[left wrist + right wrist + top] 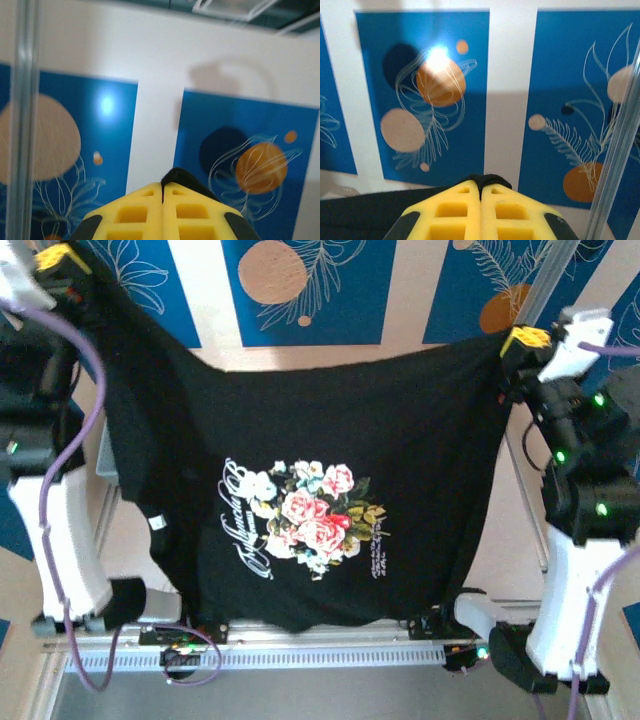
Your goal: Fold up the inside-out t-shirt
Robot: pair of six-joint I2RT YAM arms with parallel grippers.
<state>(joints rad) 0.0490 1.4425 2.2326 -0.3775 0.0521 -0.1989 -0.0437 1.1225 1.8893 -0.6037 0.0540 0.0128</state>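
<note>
The black t-shirt (420,430) hangs spread wide in the air between my two arms. A pink and white flower print (310,518) faces the top camera, and a small white tag (157,523) shows near its left side. My left gripper (58,260) is raised at the top left, shut on one upper corner. My right gripper (526,341) is shut on the other upper corner at the right. In the left wrist view a fold of black cloth (184,177) pokes out between the closed yellow fingertips of the gripper (162,185). The right wrist view shows the gripper (481,187) pinching black cloth (489,180) the same way.
The shirt's lower hem hangs down to the metal rail (330,652) at the near table edge, between the arm bases. Blue and white patterned wall panels (300,290) stand behind. Aluminium frame posts (615,165) rise at the sides.
</note>
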